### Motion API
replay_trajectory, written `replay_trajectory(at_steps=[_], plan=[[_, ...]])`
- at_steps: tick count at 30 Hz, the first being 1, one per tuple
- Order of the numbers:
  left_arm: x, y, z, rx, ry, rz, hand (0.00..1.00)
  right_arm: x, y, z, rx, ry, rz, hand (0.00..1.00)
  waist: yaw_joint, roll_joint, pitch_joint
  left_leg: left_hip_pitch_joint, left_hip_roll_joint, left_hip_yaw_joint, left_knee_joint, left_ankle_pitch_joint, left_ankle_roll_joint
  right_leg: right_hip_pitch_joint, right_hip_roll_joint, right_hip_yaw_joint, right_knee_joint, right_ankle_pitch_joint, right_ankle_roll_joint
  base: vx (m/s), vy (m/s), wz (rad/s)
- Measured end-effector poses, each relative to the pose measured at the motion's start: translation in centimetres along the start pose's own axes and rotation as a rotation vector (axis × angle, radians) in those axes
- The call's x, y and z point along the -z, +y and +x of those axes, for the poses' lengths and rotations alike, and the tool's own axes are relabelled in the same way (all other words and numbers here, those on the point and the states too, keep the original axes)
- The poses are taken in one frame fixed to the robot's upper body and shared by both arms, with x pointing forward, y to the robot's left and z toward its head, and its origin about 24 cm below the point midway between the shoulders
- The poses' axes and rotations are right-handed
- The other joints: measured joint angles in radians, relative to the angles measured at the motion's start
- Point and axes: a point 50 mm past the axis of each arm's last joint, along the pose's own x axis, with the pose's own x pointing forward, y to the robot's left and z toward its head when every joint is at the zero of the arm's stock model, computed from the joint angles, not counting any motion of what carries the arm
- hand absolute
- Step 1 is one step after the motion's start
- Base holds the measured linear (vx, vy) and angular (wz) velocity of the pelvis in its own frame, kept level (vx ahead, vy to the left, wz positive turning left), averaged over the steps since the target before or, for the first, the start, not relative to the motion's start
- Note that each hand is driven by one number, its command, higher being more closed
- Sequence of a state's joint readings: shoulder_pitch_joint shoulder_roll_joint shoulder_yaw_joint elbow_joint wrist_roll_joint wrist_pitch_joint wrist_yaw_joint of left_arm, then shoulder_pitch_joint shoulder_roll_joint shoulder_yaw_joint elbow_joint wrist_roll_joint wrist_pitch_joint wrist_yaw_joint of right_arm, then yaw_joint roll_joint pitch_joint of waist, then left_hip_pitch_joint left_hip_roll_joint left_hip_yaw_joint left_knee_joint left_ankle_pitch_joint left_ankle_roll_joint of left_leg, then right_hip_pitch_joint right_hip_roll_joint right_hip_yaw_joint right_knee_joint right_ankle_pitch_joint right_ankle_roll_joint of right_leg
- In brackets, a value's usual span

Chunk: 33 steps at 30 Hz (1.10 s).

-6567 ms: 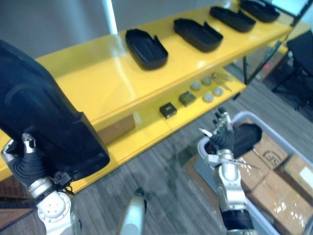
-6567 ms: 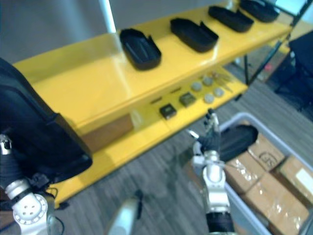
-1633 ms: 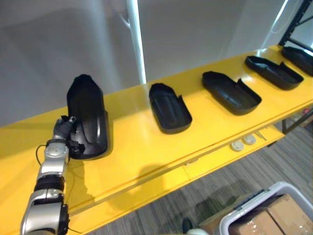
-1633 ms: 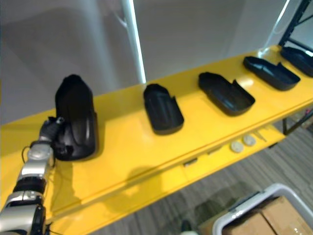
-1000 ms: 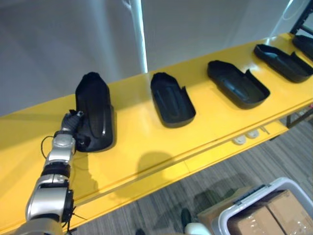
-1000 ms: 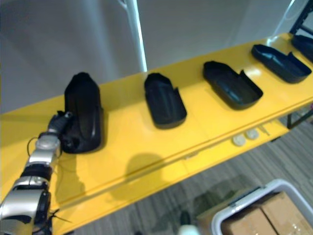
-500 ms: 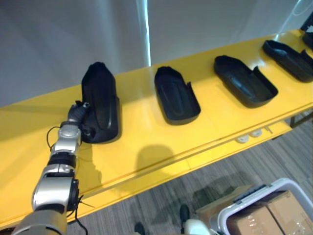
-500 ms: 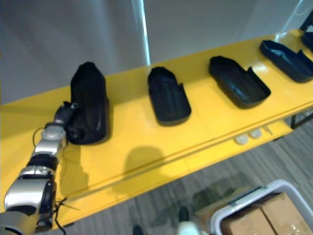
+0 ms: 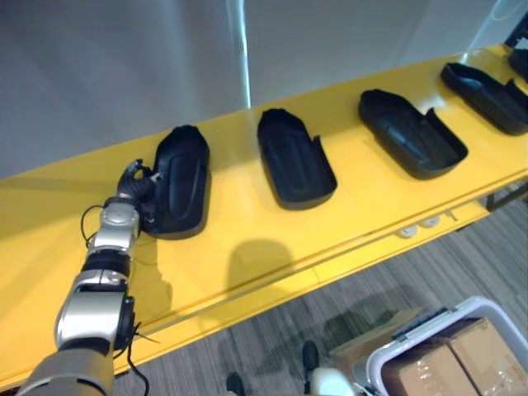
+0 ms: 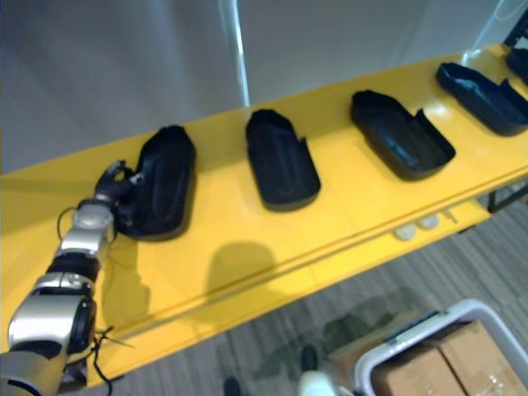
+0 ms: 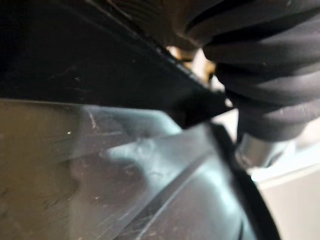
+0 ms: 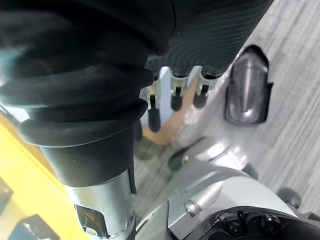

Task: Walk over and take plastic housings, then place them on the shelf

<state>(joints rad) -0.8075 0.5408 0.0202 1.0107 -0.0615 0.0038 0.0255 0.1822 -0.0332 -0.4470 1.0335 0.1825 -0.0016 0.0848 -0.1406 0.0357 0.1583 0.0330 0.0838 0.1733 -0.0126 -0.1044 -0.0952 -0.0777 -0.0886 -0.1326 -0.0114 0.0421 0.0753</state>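
Tipped over since half a second ago, when it was standing tall on its edge, the leftmost plastic housing (image 9: 186,177) is now lying low on the yellow shelf (image 9: 247,239).

Closest to the robot, the right hand (image 12: 175,95) is hanging down at its side over the grey floor (image 12: 295,75), fingers straight and carrying nothing, well apart from the shelf.

Farther out, the left arm is reaching across the shelf, and the left hand (image 9: 134,183) is sitting tight against the housing's near left flank. From where I am standing I cannot tell whether it is gripping the rim or merely resting there; its wrist camera is looking straight onto dark plastic.

So the housing is lying just right of that hand and a little beyond it, its long axis running away from the hand toward the back wall, leaning slightly right.

Farther right of the hand, the next housing (image 9: 294,161), the third housing (image 9: 410,132) and the fourth housing (image 9: 487,82) are sitting in a row, each well apart.

To my eye the left hand is the only one placed to act, and drawing back along its own arm looks the way to leave the piece undisturbed.
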Motion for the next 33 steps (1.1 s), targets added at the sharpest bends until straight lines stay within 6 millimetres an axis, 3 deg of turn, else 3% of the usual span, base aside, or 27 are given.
replay_trajectory(at_steps=[8,10,13,18,28,33], plan=[[-0.6,-0.1,0.1,0.009,-0.019,0.086,0.00,0.0,0.0,0.0,-0.001,0.000,0.001,0.00,0.000,0.000,0.000,0.001,0.000,-0.005,0.000,0.001,0.000,0.005,0.000,-0.005,-0.002,0.000,0.000,0.00,0.000,0.01],[-1.8,-0.3,-0.3,0.007,-0.084,0.115,0.00,0.0,0.0,0.0,-0.001,0.000,0.001,0.00,0.002,0.000,0.000,0.001,0.000,-0.008,0.000,0.001,0.000,0.007,0.000,-0.006,-0.002,0.000,0.000,0.00,0.000,0.05],[-4.6,-1.4,-2.1,-0.033,-0.289,0.140,0.00,0.0,0.0,0.0,0.000,-0.002,0.001,0.00,0.014,0.000,0.000,0.001,0.000,-0.020,0.000,0.001,0.001,0.011,-0.001,-0.009,-0.001,0.000,0.000,0.00,0.000,0.06],[-5.0,-2.6,-4.7,-0.075,-0.411,0.127,0.00,-0.3,0.3,0.0,-0.008,-0.020,-0.006,0.00,0.021,-0.001,0.000,0.014,0.000,-0.026,0.000,0.003,0.003,0.030,-0.002,-0.026,-0.003,0.000,0.000,0.00,0.002,0.07],[-4.9,1.4,-9.6,-0.416,-0.549,0.017,0.00,-0.8,0.3,-0.1,-0.014,-0.057,-0.020,0.00,0.071,-0.006,-0.055,0.038,-0.003,-0.030,-0.018,0.013,0.005,0.058,0.000,-0.020,-0.009,0.000,-0.001,-0.03,0.001,0.00],[-3.3,3.0,-13.2,-0.569,-0.583,-0.044,0.00,-3.7,0.4,-0.4,-0.021,-0.203,-0.040,0.00,0.076,-0.018,-0.114,0.038,-0.004,-0.033,-0.018,0.013,0.005,0.063,0.000,-0.020,-0.012,0.000,-0.001,0.00,0.003,0.02]])
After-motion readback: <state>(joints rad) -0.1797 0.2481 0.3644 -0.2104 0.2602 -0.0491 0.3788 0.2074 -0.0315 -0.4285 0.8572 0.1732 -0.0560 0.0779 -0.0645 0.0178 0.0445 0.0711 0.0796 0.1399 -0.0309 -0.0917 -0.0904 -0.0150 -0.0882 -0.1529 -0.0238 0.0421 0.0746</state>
